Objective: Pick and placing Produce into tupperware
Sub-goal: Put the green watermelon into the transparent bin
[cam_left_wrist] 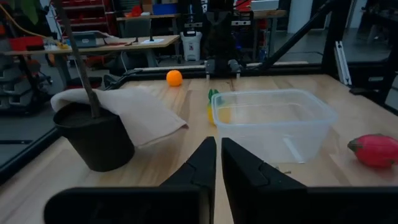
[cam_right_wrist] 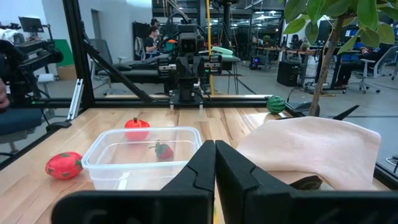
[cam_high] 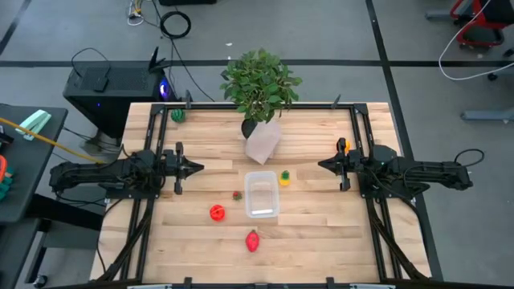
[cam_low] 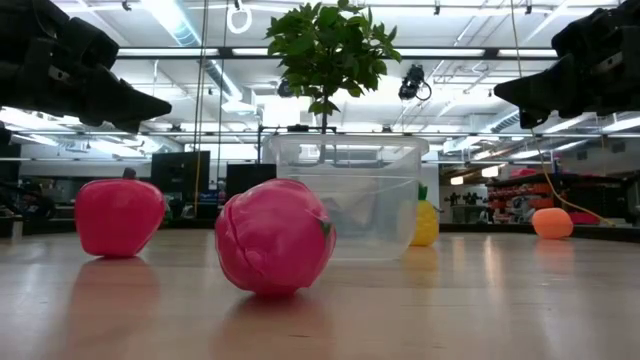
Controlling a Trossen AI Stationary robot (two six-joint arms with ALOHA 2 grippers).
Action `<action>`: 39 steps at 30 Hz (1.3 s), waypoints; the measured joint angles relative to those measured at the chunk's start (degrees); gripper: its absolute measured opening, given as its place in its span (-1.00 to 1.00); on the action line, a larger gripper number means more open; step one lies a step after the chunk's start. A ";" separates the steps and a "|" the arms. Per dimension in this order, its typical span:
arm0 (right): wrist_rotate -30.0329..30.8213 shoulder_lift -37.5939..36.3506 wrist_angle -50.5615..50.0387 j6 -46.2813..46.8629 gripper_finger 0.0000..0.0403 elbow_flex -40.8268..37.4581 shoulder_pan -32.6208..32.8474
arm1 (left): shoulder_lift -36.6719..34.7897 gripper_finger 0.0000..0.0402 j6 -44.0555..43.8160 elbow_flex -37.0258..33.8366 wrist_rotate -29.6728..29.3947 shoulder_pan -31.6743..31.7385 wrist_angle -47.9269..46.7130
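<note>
Tupperware (cam_high: 262, 195): mid-table, empty, ringed by loose produce; small red piece (cam_high: 238, 194) beside its left wall is hard to identify. Left gripper (cam_high: 197, 167) and right gripper (cam_high: 323, 164): both pinched closed, holding nothing, hovering well apart at either side. Potted plant (cam_high: 259, 80): pot half hidden under pale wrap.

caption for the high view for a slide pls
Clear plastic rectangular tub sits empty mid-table among tiny toy produce, flanked by shut left gripper and right gripper.

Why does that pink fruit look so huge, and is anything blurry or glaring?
In the low view the pinkish-red fruit lies nearest the lens, so it looms large, with the clear tub behind; ceiling lights glare above. In the left wrist view the room beyond the table is soft.
</note>
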 joint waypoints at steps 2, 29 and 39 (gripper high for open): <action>-0.02 -0.02 0.02 0.00 -0.91 -0.02 0.00 | 0.01 -0.82 0.08 0.01 0.00 0.00 0.00; 0.00 -0.01 1.00 -0.52 -0.91 -0.01 0.00 | -0.01 -0.95 1.10 0.00 -12.29 0.02 40.52; -0.02 -0.02 10.71 10.48 -0.91 -0.02 0.02 | 0.05 -0.90 2.07 0.46 -12.29 0.02 51.54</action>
